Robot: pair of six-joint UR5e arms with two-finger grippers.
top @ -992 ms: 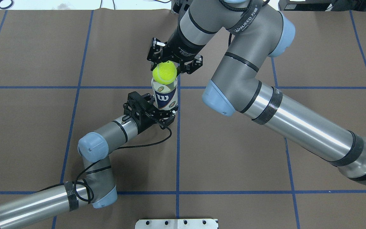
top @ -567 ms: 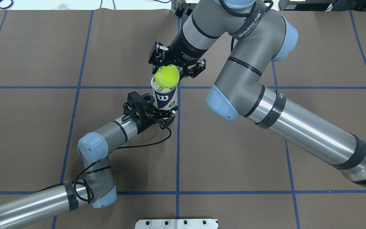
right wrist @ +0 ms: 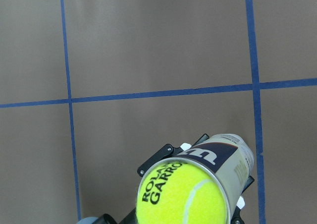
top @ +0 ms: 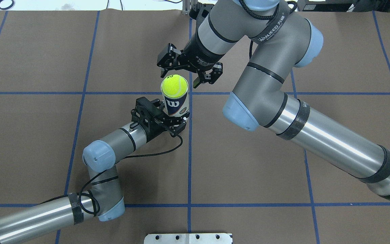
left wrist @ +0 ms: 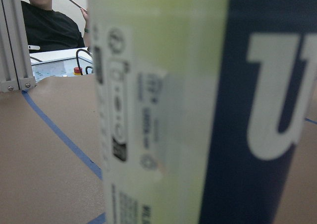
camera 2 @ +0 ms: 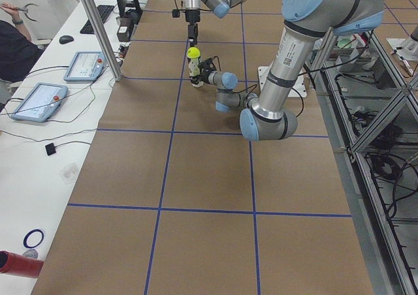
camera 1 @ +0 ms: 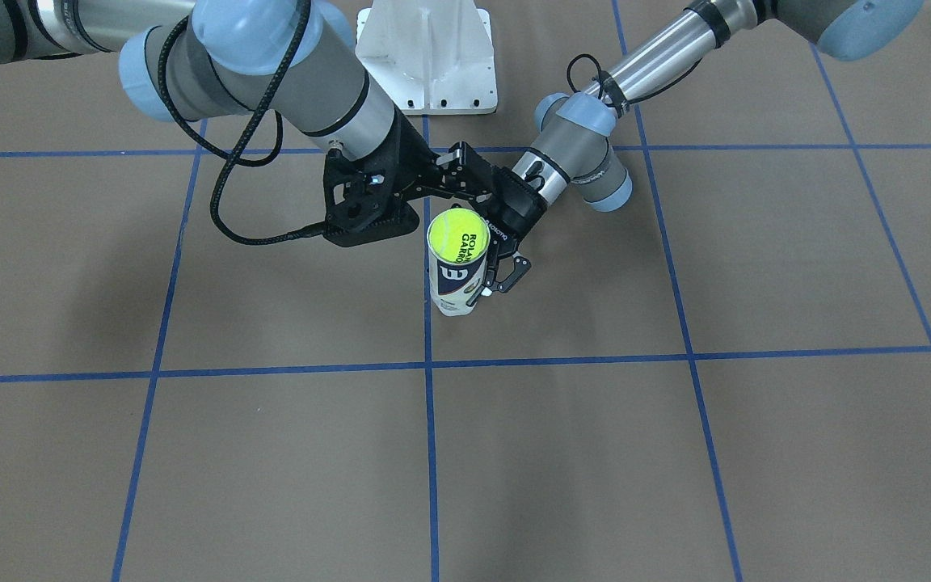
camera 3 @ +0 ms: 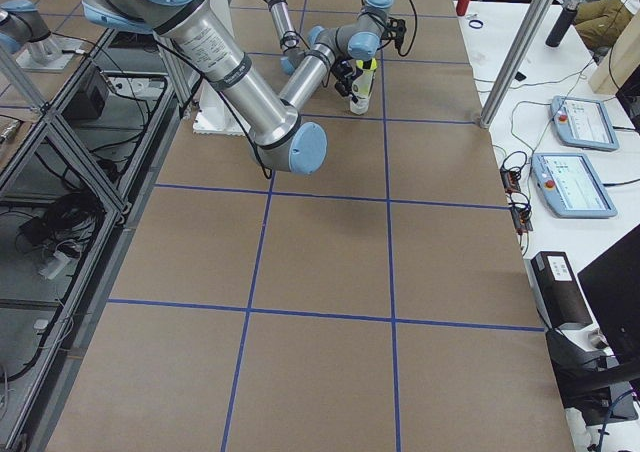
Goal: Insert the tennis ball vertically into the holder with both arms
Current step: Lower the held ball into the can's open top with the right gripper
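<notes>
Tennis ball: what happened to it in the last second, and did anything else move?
The right gripper lowered the tennis ball into the mouth of the tennis-ball can, opened and let go, then drew slightly away. The ball now sits at the top of the can, unheld. The left gripper stayed clamped low on the can, which has not shifted.

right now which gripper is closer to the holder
Left. The left gripper is shut on the lower part of the holder, touching it. The right gripper hangs open above its rim, clear of it, over the tennis ball seated in the mouth.
</notes>
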